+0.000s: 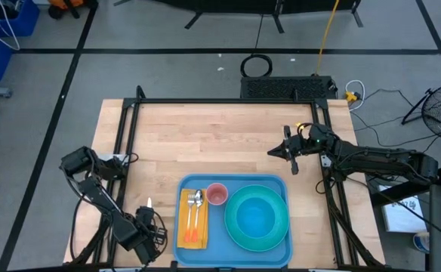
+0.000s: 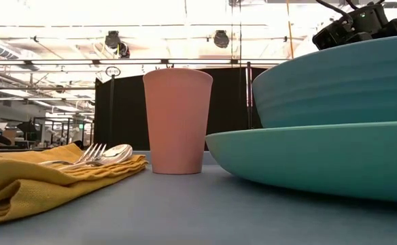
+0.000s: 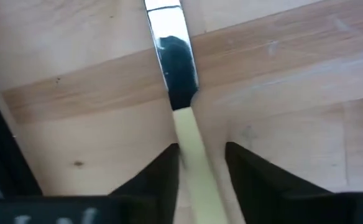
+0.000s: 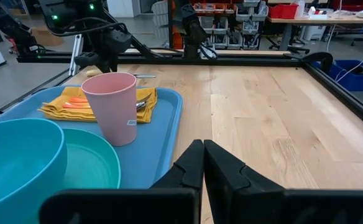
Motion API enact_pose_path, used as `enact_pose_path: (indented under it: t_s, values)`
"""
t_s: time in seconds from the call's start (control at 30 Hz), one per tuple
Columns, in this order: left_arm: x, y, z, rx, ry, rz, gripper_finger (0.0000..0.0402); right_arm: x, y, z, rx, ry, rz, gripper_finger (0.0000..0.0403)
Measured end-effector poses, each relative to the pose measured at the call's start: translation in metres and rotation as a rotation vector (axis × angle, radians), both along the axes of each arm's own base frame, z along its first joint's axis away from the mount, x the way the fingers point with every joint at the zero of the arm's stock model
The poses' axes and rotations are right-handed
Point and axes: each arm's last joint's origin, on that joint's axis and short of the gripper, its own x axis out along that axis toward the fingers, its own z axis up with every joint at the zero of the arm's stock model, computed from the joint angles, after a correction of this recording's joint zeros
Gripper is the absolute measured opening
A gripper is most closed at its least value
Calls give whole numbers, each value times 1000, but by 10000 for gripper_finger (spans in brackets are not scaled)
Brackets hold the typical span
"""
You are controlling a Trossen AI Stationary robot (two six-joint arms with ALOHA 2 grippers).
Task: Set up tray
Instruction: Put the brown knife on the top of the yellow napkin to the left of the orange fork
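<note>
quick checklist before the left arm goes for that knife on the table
1. Knife lined up between the left hand fingers: ok, its pale handle runs through the gap.
2. Hand closed on the knife: cannot tell, the fingers flank the handle but contact is unclear.
3. Knife on the tray: not ok, it lies on the wooden table left of the tray.
4. Fork and spoon on the yellow napkin: ok.
5. Pink cup upright on the tray beside the bowl: ok.
6. Right hand out of the way: ok, shut, hovering over the table behind the tray's back right corner.
</note>
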Motion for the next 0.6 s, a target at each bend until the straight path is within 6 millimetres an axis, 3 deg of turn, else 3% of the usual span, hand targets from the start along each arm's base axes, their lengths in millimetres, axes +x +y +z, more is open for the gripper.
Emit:
enact_pose_path:
  t_s: [0.2, 0.47, 0.6]
  values:
    - [8, 3, 0, -12, -21, 13, 47, 0, 0, -1, 2, 5, 0, 4]
    - [15, 9, 0, -10, -14, 52, 43, 0, 0, 0, -1, 4, 1, 4]
    - [21, 9, 9, 39, -21, 43, 43, 0, 0, 0, -1, 4, 0, 4]
